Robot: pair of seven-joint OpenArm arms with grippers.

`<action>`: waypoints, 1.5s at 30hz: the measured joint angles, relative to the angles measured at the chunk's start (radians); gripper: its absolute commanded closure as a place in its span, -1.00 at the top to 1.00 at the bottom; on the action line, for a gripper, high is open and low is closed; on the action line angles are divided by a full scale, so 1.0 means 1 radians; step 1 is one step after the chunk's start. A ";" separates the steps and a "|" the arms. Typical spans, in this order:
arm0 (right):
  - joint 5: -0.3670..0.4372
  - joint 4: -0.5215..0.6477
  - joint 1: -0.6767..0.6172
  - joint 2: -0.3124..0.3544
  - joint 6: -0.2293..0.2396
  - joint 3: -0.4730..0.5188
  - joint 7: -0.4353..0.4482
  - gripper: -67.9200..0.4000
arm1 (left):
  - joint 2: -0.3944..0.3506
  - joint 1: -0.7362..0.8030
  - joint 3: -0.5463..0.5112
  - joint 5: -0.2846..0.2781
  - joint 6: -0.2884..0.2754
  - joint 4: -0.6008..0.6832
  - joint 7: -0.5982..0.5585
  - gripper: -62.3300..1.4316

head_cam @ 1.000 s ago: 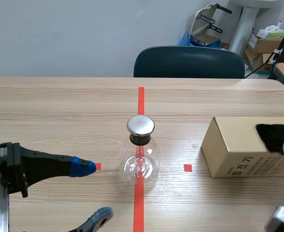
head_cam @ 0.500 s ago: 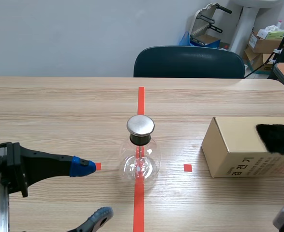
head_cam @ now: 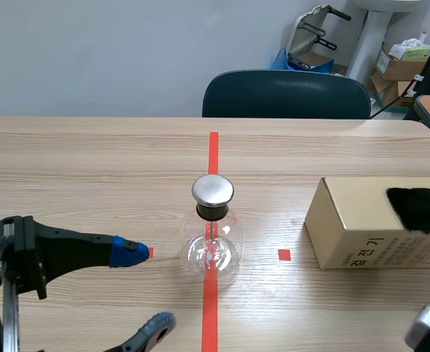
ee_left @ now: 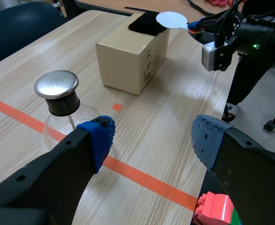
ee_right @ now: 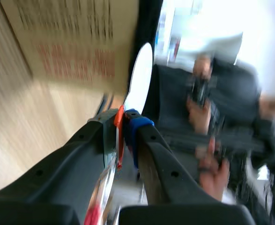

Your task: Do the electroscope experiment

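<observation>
White disc [ee_left: 171, 19] had come back up by the box [head_cam: 354, 227], right claw [ee_right: 123, 124] clamped on it, left claw [ee_left: 151, 140] gaped wide near flask [head_cam: 213, 246].

Holds left gripper [head_cam: 143, 288] at near left, fingers spread wide; pinches white disc [ee_right: 139, 77] by its handle in right gripper [ee_right: 123, 124], near right.

Flask [head_cam: 212, 242] at the middle of the table [head_cam: 90, 161], box [head_cam: 350, 227] to its right, cloth [head_cam: 418, 207] on the box, chair [head_cam: 286, 94] behind

Clear glass flask [head_cam: 229, 248], brushed-metal cap [head_cam: 213, 189] (matt sheen); cardboard box [head_cam: 361, 220]; wood-grain table [head_cam: 90, 161].
</observation>
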 measured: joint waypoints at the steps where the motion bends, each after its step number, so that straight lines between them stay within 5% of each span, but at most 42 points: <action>1: -0.004 0.000 0.003 0.005 0.001 -0.002 0.054 -0.96 | 0.000 0.000 0.000 0.000 0.000 0.000 0.001 0.23; 5: -0.003 0.002 0.022 0.011 0.000 -0.041 0.055 -0.96 | 0.000 0.000 0.000 0.000 0.000 0.000 0.001 0.23; 9: 0.019 0.005 0.022 0.012 0.001 -0.044 -0.156 -0.96 | 0.000 0.000 0.000 0.000 0.000 0.000 0.001 0.23; 16: 0.004 0.006 0.038 0.047 0.001 -0.068 0.032 -0.96 | 0.000 0.000 0.000 0.000 0.000 0.000 0.001 0.23; 22: 0.042 0.007 0.040 0.045 0.001 -0.084 -0.224 -0.96 | 0.000 0.000 0.000 0.000 0.000 0.000 0.001 0.23; 28: 0.011 0.007 0.037 0.061 0.001 -0.089 0.077 -0.96 | 0.000 0.000 0.000 0.000 0.000 0.000 0.001 0.23; 34: 0.043 0.007 0.036 0.058 0.001 -0.097 -0.190 -0.96 | 0.000 0.000 0.000 0.000 0.000 0.000 0.001 0.23; 40: 0.010 0.008 0.039 0.058 0.001 -0.095 0.069 -0.96 | 0.000 0.000 0.000 0.000 0.000 0.000 0.001 0.22; 45: 0.040 0.008 0.039 0.058 0.001 -0.105 -0.141 -0.96 | 0.000 0.000 0.000 0.000 0.000 0.000 0.001 0.22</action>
